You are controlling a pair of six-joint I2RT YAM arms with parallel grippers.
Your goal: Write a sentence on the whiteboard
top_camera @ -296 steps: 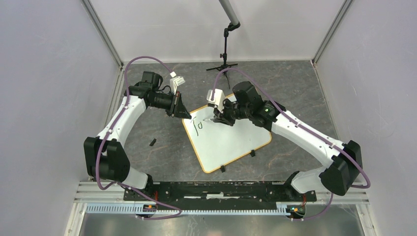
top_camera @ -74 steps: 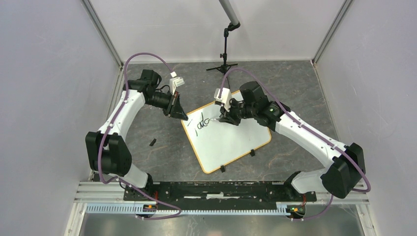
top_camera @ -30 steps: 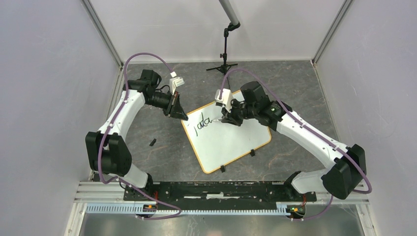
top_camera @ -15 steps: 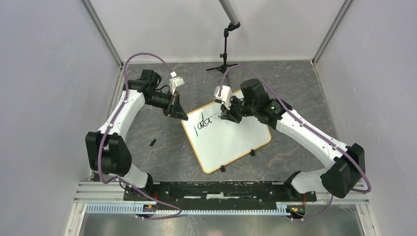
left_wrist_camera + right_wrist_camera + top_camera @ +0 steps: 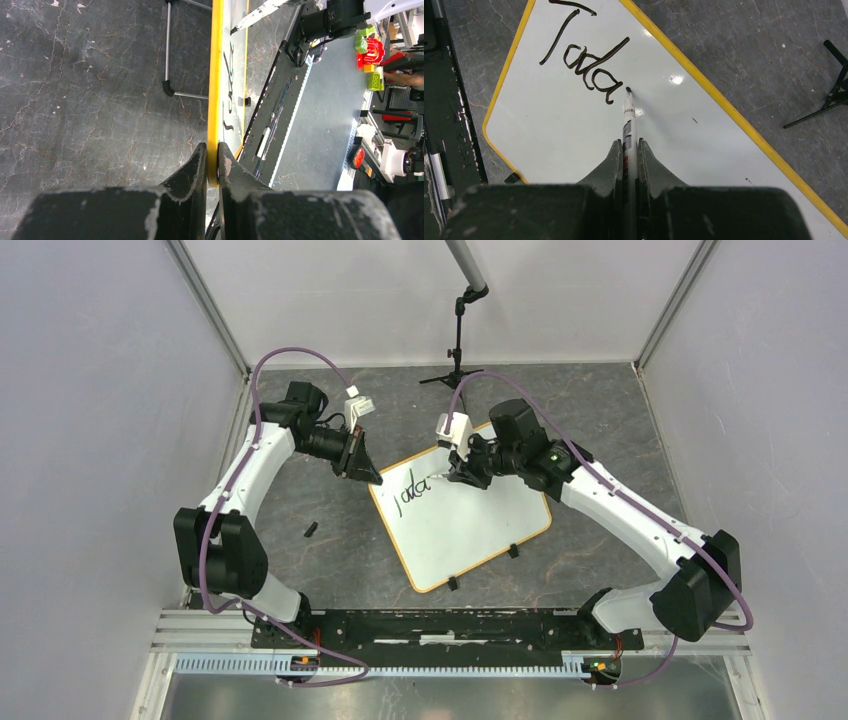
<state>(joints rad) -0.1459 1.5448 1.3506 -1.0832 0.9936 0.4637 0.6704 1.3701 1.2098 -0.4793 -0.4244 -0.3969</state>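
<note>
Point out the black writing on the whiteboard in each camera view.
Top external: writing at centre, near the whiteboard's far-left corner.
Left wrist: upper middle, edge-on, right of the yellow rim.
Right wrist: top left, above the marker's tip.
Shared landmark: the yellow rim.

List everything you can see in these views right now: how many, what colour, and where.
whiteboard: one, white with a yellow rim, mid-table, turned at an angle
writing: one unfinished word, black, roughly "Toda", near the board's far left corner
clip feet: two, black, on the board's near edge
marker: one, white barrel with a black tip, tip at the end of the writing
small piece: one, black, on the table left of the board; cannot tell what it is
tripod stand: one, black, at the table's back edge
table: one, dark grey, marbled
left gripper: black, clamped on the board's yellow rim
right gripper: black, shut on the marker
</note>
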